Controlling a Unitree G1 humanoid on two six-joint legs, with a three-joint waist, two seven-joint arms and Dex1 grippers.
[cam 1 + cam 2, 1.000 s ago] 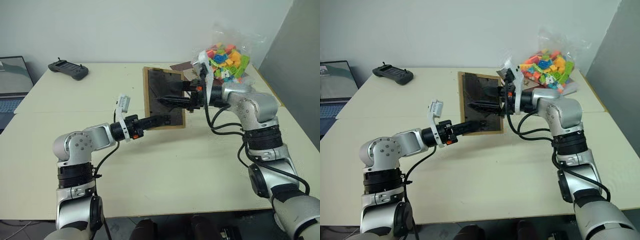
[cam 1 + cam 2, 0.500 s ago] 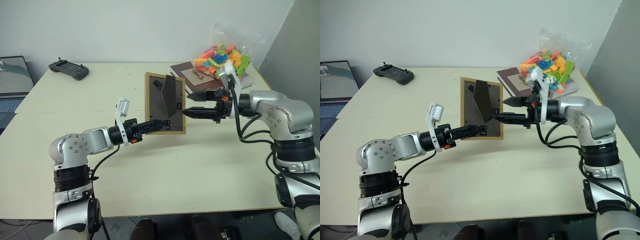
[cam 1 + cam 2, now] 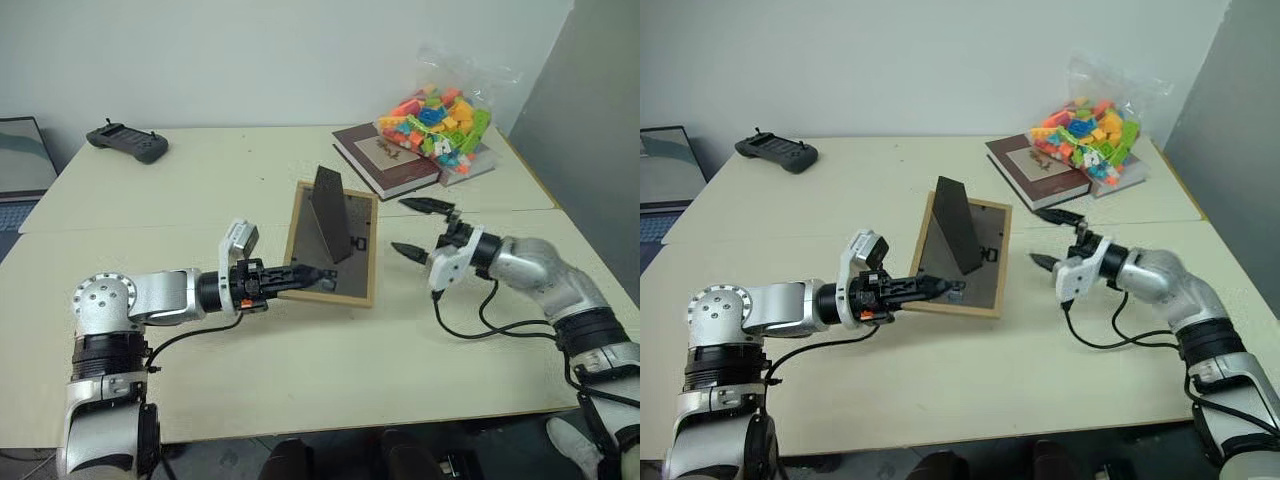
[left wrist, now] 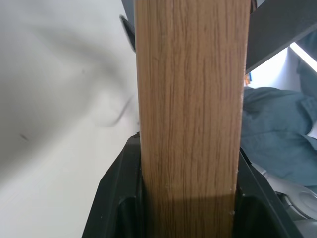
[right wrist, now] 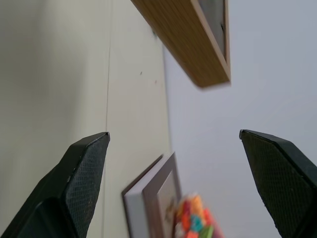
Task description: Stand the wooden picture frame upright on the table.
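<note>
While no writing can be read on it, the picture frame [image 3: 332,243] shows a light-wood border and a dark grey back with its stand folded out. It leans tilted at mid-bench [image 3: 300,370], the left tool [image 3: 312,275] clenched on its left edge. Just beside the frame, the right tool [image 3: 418,228] hangs released, holding nothing.

- Small rectangular light-wood picture frame [image 3: 333,243]: brown wood with fine grain lines, smooth, matt; dark grey back and stand, dull.
- Big pale cream table [image 3: 330,350]: smooth, flat, slightly shiny.
- Clear plastic bag of bright toy bricks [image 3: 441,118]: crinkly, glossy.
- Dark brown hard-cover book [image 3: 385,160]: smooth, matt cover.
- Black fingers of right gripper [image 5: 81,183]: plastic, dotted rough pads.
</note>
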